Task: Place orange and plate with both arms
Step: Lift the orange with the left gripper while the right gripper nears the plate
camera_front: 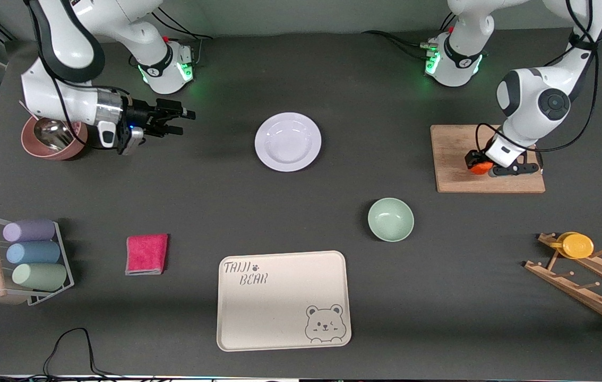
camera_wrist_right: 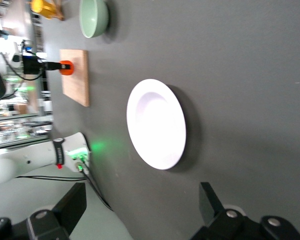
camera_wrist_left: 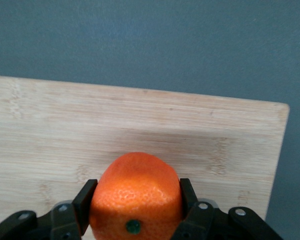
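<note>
Orange (camera_wrist_left: 136,197) sitting on cutting board (camera_front: 455,159) at bench's left-arm end; we are clamping it squarely between left gripper (camera_wrist_left: 136,210) fingers. Right gripper (camera_front: 165,123) is hanging released, nearer the plate (camera_front: 287,141).

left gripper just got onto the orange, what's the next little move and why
Probably a short straight lift. The left gripper is shut on the orange, which still sits low on the wooden board, so it should clear the board before travelling. The right gripper waits open above the table, short of the plate.
</note>
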Tool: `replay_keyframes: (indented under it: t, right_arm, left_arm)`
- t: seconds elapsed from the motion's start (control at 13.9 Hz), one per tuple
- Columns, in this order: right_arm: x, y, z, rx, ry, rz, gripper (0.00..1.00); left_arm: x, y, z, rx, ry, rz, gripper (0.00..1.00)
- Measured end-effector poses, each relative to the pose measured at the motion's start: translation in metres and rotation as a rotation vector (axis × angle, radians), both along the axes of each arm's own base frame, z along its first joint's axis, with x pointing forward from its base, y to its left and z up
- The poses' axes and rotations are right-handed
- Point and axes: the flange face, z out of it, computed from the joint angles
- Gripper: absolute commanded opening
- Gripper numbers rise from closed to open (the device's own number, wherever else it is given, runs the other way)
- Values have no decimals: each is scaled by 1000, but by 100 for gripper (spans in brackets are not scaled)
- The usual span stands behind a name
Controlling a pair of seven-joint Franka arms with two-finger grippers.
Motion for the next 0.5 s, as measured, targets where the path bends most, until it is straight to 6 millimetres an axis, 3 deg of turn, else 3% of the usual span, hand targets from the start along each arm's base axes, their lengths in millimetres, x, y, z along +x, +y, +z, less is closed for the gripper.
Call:
replay_keyframes:
  t: [0.14, 0.5]
  right_arm:
    - [-9, -6, -36, 72, -21, -21, 100]
    - [-31, -3, -110, 190, -78, -40, 100]
  left_arm:
    - [16, -6, 37, 7, 14, -16, 0]
    - [65, -30, 187, -41, 66, -25, 0]
